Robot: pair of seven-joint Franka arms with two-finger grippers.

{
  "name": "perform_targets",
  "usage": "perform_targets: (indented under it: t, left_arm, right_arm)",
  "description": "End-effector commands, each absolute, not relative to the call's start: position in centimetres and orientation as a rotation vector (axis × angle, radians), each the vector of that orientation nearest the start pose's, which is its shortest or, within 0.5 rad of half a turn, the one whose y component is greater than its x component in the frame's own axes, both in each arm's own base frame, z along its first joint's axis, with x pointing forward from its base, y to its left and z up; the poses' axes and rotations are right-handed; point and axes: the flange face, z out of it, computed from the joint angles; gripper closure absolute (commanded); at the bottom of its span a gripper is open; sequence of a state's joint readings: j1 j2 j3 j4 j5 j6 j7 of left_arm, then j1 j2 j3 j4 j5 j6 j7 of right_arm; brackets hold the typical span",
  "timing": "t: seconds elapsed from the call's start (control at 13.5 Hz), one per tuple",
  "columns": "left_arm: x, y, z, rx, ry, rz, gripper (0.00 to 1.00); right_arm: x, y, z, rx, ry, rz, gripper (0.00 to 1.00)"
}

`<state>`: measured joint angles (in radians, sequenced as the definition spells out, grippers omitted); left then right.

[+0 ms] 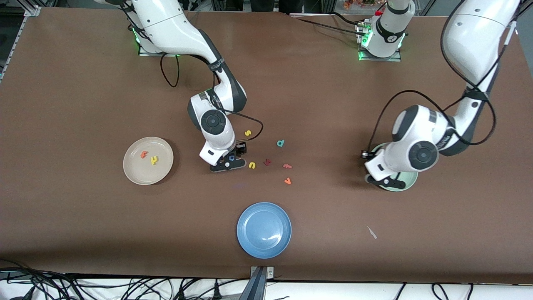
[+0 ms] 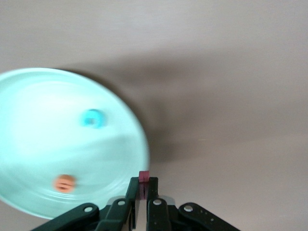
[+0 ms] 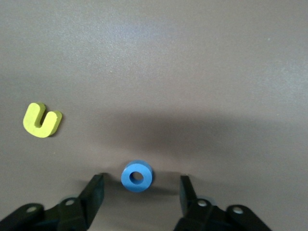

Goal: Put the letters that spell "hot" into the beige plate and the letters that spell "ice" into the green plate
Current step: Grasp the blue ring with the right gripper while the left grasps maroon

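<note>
Between right end effector [image 3: 139, 190] fingers: blue "o" [image 3: 137, 176]

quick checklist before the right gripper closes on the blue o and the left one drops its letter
1. Blue o sits between the right gripper's fingers, jaws open on either side: ok.
2. Yellow n lies apart from the o, clear of the fingers: ok.
3. Beige plate has bare room beside the orange t and yellow h: ok.
4. Left gripper is shut on the dark red i: ok.
5. The i is over the green plate: not ok, it hangs just off the rim.
6. Teal c and orange e already lie in the green plate: ok.
</note>
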<state>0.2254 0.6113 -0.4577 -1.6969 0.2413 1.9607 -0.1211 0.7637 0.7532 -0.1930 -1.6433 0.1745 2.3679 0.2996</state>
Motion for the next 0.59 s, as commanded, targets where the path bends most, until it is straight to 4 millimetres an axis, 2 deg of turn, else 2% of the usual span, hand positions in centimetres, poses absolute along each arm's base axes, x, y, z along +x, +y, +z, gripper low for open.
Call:
perform_targets:
  t: [0.0, 0.15, 0.3, 0.37, 0.45, 0.52]
  left_arm:
    - [63.0, -7.5, 22.4, -3.073, 0.432, 0.507, 1.00]
    - [62.6, -7.9, 20.9, -3.077, 0.435, 0.546, 1.00]
    - [62.5, -8.1, 20.5, -3.076, 0.441, 0.555, 1.00]
    - [62.5, -8.0, 20.4, -3.077, 0.439, 0.557, 0.70]
    - [62.5, -7.9, 20.4, -3.078, 0.429, 0.557, 0.01]
    - [62.5, -7.7, 20.5, -3.078, 0.427, 0.560, 0.00]
  right_arm:
    - [57.1, 39.1, 17.7, -3.148, -0.275, 0.004, 0.35]
    - [57.1, 39.1, 17.7, -3.149, -0.263, 0.004, 0.40]
    - [57.0, 39.0, 17.6, -3.150, -0.261, 0.005, 0.43]
    - [57.1, 39.1, 17.6, -3.150, -0.261, 0.003, 0.47]
    - [57.1, 39.1, 17.6, -3.150, -0.261, 0.003, 0.49]
    - [57.2, 39.2, 17.7, -3.148, -0.254, -0.005, 0.51]
